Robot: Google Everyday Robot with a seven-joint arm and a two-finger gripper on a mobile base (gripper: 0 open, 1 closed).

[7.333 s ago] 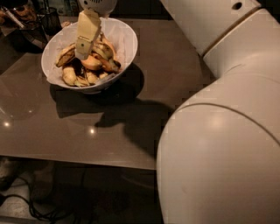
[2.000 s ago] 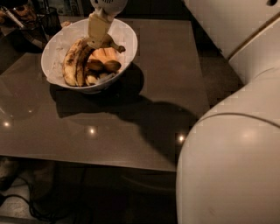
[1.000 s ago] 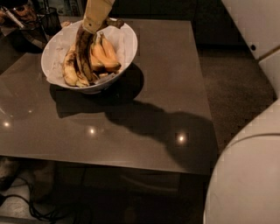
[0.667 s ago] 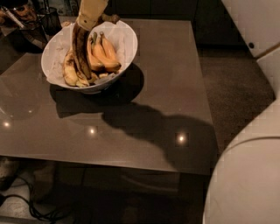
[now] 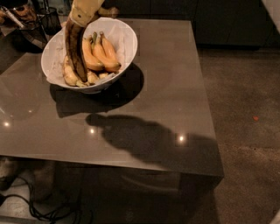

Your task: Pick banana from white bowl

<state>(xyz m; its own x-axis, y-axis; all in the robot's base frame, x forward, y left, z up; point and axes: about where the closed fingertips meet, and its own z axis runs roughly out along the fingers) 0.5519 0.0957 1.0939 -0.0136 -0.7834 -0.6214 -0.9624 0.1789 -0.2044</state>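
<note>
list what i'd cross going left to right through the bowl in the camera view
bowl left wall → banana, hanging from the gripper at the top edge → yellow bananas → table → floor

dark glossy tabletop (image 5: 148,92) with small light glints (image 5: 181,139), brown speckled floor (image 5: 245,109) at right, cables (image 5: 46,212) below left; gripper (image 5: 84,16) at top edge holds banana (image 5: 74,49).
</note>
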